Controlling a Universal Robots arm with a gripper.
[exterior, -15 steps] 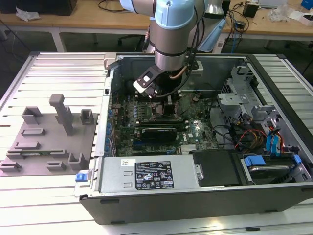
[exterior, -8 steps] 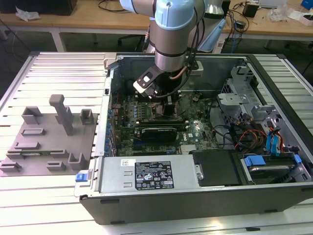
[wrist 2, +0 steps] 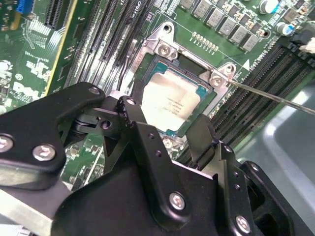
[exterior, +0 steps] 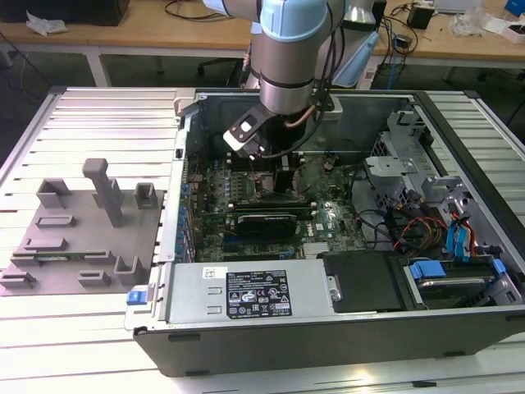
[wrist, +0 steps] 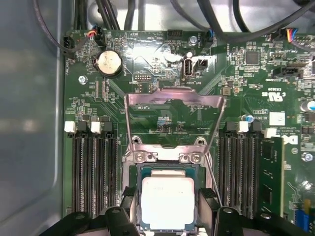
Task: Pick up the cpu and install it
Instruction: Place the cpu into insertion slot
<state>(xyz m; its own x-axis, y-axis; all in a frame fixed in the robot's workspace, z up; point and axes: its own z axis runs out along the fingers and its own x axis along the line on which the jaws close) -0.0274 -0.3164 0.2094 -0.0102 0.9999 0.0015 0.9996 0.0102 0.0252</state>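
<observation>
While the cpu [wrist: 167, 204] sits in the open socket [wrist: 147, 156] directly beneath it, the end effector [wrist 2: 167, 122] is closed on two opposite edges, likely the safest hold for a light, stiff, fragile chip.

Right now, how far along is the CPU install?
Done: the cpu sits flat in the socket. In hand: the gripper hangs right at the cpu; whether it grips, I cannot tell. Left: the load plate stands raised, not closed over the chip.
</observation>
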